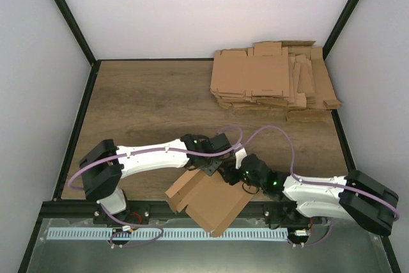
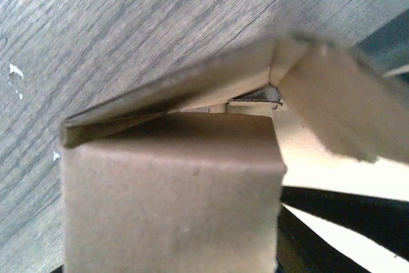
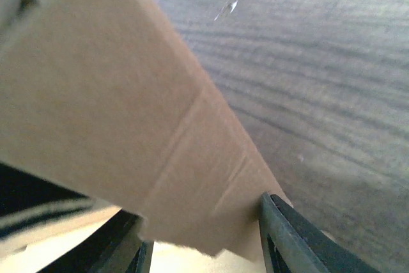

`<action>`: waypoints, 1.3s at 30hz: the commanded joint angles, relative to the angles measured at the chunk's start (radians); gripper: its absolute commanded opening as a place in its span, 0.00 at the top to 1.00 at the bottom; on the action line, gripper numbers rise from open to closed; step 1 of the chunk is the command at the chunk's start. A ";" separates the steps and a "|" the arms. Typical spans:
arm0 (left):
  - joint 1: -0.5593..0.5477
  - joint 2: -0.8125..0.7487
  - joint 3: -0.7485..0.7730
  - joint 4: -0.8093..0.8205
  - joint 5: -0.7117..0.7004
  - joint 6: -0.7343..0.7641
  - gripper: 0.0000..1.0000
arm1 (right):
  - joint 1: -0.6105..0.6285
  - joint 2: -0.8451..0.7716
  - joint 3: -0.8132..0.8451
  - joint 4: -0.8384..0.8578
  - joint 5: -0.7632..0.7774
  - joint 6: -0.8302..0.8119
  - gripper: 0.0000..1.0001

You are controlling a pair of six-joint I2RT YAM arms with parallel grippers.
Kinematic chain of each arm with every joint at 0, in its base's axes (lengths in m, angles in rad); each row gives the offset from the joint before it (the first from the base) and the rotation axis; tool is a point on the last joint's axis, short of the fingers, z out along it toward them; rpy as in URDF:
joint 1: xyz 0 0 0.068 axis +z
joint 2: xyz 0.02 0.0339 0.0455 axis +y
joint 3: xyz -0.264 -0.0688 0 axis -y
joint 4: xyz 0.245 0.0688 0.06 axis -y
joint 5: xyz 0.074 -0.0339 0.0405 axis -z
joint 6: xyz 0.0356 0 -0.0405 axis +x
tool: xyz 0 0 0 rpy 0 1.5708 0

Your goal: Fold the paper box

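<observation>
The paper box sits at the near edge of the table, half folded and turned at an angle. Its nearest corner hangs out over the black frame bar in front. Both arms bend in over its far side.

The left gripper is down on the box's far left corner. From its wrist camera I see mostly cardboard: one brown panel fills the foreground, with a flap raised above it like a roof. The fingers are mostly hidden, so I cannot tell whether it grips.

The right gripper is just beside it, at the box's far right edge. Its dark fingers stand apart, and a creased flap lies across the gap between them, against the right-hand finger.

Well apart, in the far right corner, lies a loose pile of flat cardboard blanks. Purple cables loop over both arms.
</observation>
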 commanded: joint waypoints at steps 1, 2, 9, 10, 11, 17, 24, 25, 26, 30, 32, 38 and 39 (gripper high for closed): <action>-0.013 0.028 0.029 0.075 -0.013 0.052 0.55 | -0.016 -0.033 -0.043 0.074 -0.158 -0.065 0.52; -0.013 0.029 0.031 0.072 -0.018 0.058 0.55 | -0.018 -0.032 -0.048 0.090 -0.172 -0.072 0.52; -0.013 0.032 0.034 0.059 -0.026 0.103 0.55 | -0.035 0.039 -0.036 0.139 -0.219 -0.115 0.52; -0.013 0.034 0.035 0.056 -0.029 0.108 0.55 | -0.037 0.043 -0.035 0.139 -0.211 -0.114 0.51; -0.013 0.035 0.035 0.053 -0.031 0.113 0.55 | -0.042 0.045 -0.036 0.143 -0.203 -0.112 0.50; -0.013 0.029 0.023 0.051 -0.027 0.138 0.55 | -0.065 0.024 -0.061 0.167 -0.177 -0.096 0.52; -0.013 0.034 0.014 0.059 -0.028 0.151 0.55 | -0.133 -0.003 -0.098 0.198 -0.238 -0.084 0.61; -0.013 0.033 0.011 0.061 -0.028 0.152 0.55 | -0.146 -0.004 -0.107 0.214 -0.258 -0.082 0.62; -0.013 0.032 0.008 0.064 -0.028 0.154 0.55 | -0.160 -0.007 -0.114 0.239 -0.284 -0.081 0.63; -0.013 0.031 0.001 0.070 -0.025 0.158 0.55 | -0.188 -0.017 -0.125 0.283 -0.356 -0.092 0.66; -0.013 0.033 0.001 0.070 -0.025 0.161 0.55 | -0.190 -0.017 -0.122 0.287 -0.377 -0.105 0.66; -0.013 0.034 0.001 0.070 -0.027 0.167 0.55 | -0.190 0.001 -0.119 0.294 -0.413 -0.099 0.67; -0.013 0.034 0.001 0.068 -0.028 0.168 0.55 | -0.190 -0.001 -0.122 0.291 -0.408 -0.094 0.67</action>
